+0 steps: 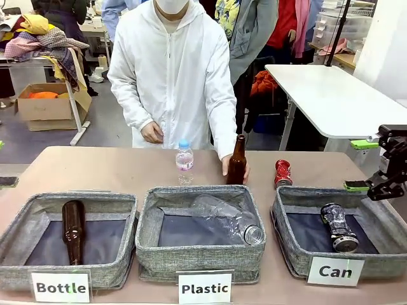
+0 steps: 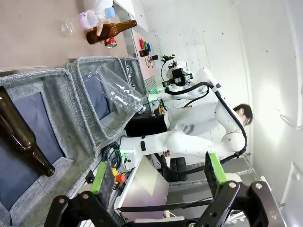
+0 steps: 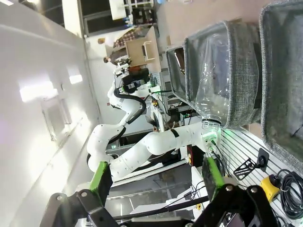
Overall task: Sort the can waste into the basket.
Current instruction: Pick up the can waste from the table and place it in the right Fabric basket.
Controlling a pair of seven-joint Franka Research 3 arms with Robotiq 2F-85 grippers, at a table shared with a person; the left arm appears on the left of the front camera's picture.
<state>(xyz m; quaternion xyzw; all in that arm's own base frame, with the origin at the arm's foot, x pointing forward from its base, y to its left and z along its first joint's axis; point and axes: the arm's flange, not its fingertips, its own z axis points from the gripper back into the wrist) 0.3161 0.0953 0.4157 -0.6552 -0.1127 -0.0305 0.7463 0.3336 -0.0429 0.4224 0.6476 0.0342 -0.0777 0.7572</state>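
A red can (image 1: 283,173) with a silver top lies on its side on the table just behind the grey basket labelled "Can" (image 1: 299,254). A black-and-grey can (image 1: 339,227) lies inside that basket on its dark base. My right gripper (image 1: 360,165) hangs open and empty at the table's right edge, above the basket's far right corner. In the right wrist view, the right gripper (image 3: 156,176) holds nothing between its green pads. The left gripper (image 2: 158,172) is also open and empty, off the left side of the baskets. The red can (image 2: 111,42) shows small and far off there.
A person in white stands at the far side, one hand on an upright brown bottle (image 1: 237,162). A small clear water bottle (image 1: 184,162) stands beside it. The "Plastic" basket (image 1: 146,248) holds a clear bottle (image 1: 229,219); the "Bottle" basket (image 1: 13,254) holds a brown bottle (image 1: 73,230).
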